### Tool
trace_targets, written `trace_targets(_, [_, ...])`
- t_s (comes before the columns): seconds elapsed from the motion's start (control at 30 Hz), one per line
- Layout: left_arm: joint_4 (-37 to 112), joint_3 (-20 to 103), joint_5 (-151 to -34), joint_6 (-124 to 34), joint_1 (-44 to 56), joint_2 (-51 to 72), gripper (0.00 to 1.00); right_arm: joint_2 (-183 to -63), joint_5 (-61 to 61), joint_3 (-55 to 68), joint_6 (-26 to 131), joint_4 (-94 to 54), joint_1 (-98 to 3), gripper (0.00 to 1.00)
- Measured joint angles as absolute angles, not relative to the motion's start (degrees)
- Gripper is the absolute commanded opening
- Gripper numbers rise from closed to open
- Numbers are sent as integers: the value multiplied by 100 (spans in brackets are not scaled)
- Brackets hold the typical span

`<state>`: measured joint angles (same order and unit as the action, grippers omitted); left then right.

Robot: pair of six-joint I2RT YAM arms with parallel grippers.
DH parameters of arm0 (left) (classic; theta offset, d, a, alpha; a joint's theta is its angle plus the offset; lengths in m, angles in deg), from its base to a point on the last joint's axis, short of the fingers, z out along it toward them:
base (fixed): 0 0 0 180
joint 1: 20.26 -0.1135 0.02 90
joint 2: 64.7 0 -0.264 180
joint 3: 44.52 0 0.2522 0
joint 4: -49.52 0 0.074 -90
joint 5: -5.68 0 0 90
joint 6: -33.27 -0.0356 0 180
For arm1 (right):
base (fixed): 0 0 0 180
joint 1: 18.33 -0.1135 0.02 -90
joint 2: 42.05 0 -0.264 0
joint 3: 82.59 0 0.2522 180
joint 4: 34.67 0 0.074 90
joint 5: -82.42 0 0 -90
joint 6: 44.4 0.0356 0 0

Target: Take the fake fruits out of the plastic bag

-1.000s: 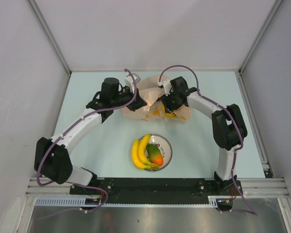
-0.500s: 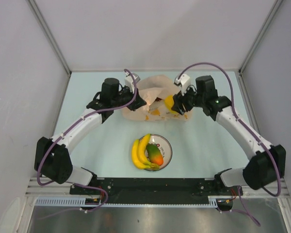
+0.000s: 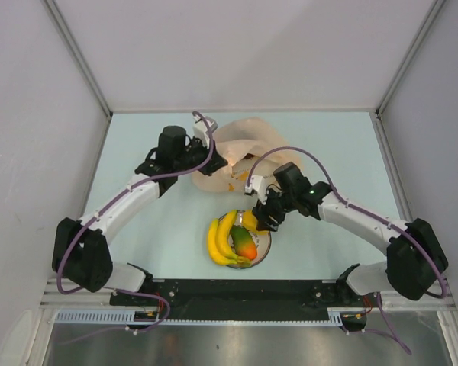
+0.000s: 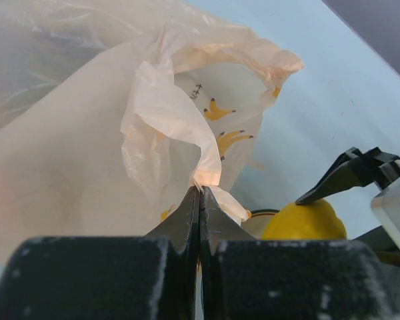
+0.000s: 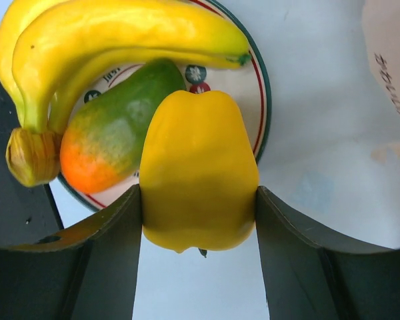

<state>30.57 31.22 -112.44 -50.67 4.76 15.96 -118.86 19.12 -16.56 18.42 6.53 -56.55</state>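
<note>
**A:** Where is the bag?

**B:** The bag lies crumpled at the far middle of the table, just beyond the plate. It is thin, pale orange and see-through, with small yellow-orange marks printed on it.

**A:** What is the left gripper doing?

**B:** The left gripper has its jaws pressed together on a fold of the bag's rim. The pinched film stands up in a crease right above the tips, on the bag's left side.

**A:** And the right one?

**B:** The right gripper is clamped on the pepper, with one finger against each side of it. The pepper is out of the bag and sits over the plate's far rim, part above the plate and part above bare table. I cannot tell whether it touches the plate.

**A:** What is on the plate?

**B:** The bananas and the mango lie there side by side, touching. From above, the bananas curve along the left edge and hang past the rim. The mango is to their right, its orange-red end towards the arms' bases.

**A:** Is anything left in the bag?

**B:** There are yellow-orange patches at its near edge. I cannot tell if they are fruit or print.
</note>
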Motion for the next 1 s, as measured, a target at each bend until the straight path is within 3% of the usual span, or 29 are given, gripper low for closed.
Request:
trace_targets(0.37, [3098,2451,-11285,-4938,148,949,0,-12793,1680,-1656,2151,-337,-6037,35])
trace_targets(0.53, [3216,2141,-11307,-4757,-141,770,0,-12905,1597,-1656,2343,-656,-6116,68])
trace_targets(0.63, [3218,2055,-11323,-4708,-208,746,0,-12905,1503,-1656,2352,-665,-6175,80])
trace_targets(0.87, [3225,2055,-11373,-4711,-219,715,0,-12594,1584,-1455,2328,28,-5725,79])
trace_targets(1.0, [3295,1974,-11410,-4722,-219,696,0,-12225,2050,-987,2868,100,-4942,67])
